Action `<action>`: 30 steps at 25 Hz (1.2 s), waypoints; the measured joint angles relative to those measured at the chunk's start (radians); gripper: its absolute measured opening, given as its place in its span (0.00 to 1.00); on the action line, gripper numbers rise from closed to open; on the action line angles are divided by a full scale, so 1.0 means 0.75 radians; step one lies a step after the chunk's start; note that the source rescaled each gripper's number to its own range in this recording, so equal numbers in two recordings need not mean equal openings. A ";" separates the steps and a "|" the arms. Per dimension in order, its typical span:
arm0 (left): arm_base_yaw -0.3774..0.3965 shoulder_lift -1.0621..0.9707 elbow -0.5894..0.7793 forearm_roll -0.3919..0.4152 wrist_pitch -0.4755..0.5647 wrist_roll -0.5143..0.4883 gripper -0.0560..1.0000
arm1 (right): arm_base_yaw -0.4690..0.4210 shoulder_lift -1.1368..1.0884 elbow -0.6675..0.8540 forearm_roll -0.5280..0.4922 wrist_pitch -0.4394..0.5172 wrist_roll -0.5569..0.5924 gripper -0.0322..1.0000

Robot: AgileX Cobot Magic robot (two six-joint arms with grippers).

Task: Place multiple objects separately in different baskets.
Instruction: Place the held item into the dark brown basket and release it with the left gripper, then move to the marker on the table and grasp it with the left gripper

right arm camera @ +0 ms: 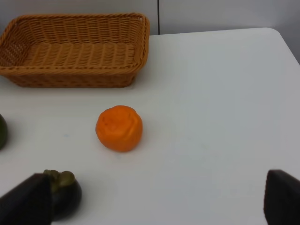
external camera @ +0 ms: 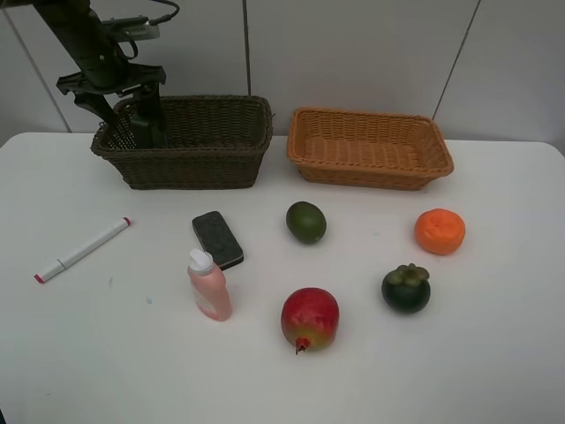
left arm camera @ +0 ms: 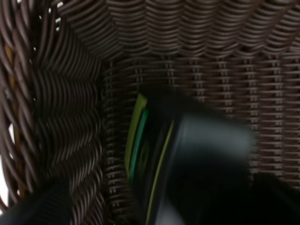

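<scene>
A white tabletop [external camera: 106, 353] fills most of the high view, its rounded far corners at ten and two o'clock. Behind it, toward twelve o'clock, stands a pale grey panelled wall [external camera: 353, 53] crossed by thin dark seams [external camera: 247, 44].

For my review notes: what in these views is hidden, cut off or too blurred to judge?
Left wrist: dark green bottle is blurred; its label and pose are unreadable.
Exterior high: left gripper tips hidden down inside the dark basket.
Right wrist: mangosteen partly hidden behind a finger of the right gripper; lime cut off by the edge.
</scene>
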 joint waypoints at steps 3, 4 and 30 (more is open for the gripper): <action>0.000 -0.036 -0.021 -0.033 0.051 -0.001 1.00 | 0.000 0.000 0.000 0.000 0.000 0.000 1.00; 0.000 -0.048 -0.039 -0.046 0.094 -0.001 1.00 | 0.000 0.000 0.000 0.000 0.000 0.000 1.00; -0.002 -1.013 1.393 0.273 -0.012 0.247 1.00 | 0.000 0.000 0.000 0.000 0.000 0.000 1.00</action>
